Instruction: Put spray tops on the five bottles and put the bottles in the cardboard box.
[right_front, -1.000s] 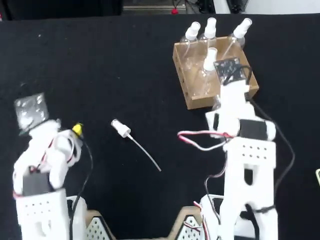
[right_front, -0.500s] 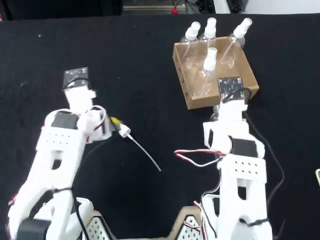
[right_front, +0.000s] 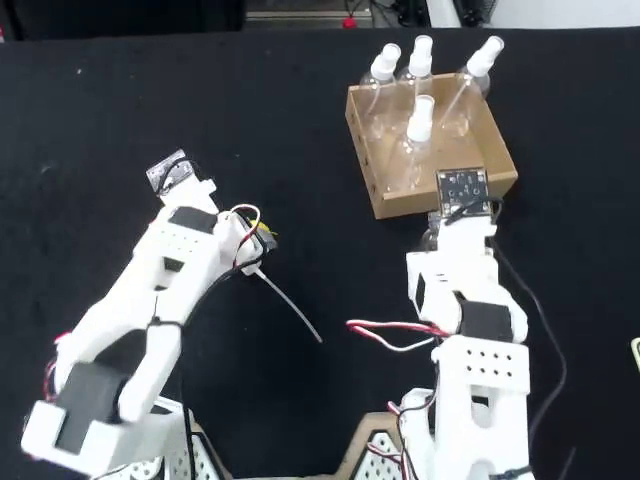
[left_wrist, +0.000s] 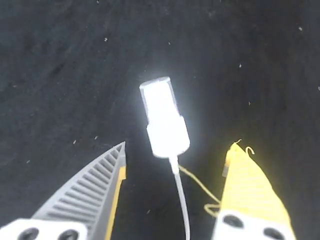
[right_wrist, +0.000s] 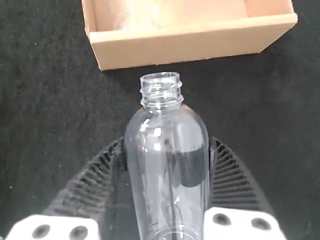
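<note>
A white spray top (left_wrist: 164, 125) with a long thin tube (right_front: 292, 308) lies on the black table. My left gripper (left_wrist: 178, 146) hangs open over it, one finger on each side of its collar and neither touching. In the high view this gripper (right_front: 255, 243) covers the top's head. My right gripper (right_wrist: 166, 144) is shut on a clear bottle (right_wrist: 167, 150) with a bare threaded neck, just in front of the cardboard box (right_wrist: 190, 42). From above, the bottle (right_front: 431, 238) peeks out beside the right arm. Several capped bottles (right_front: 420, 120) stand in the box (right_front: 400, 200).
Both arm bases (right_front: 470, 420) sit at the near edge of the table. A small pale object (right_front: 635, 348) shows at the right edge. Open black cloth spreads to the left of the box and between the arms.
My left arm has swung from its folded pose at the left out over the spray top. My right arm has drawn back a little from the box, with the bottle in its grip.
</note>
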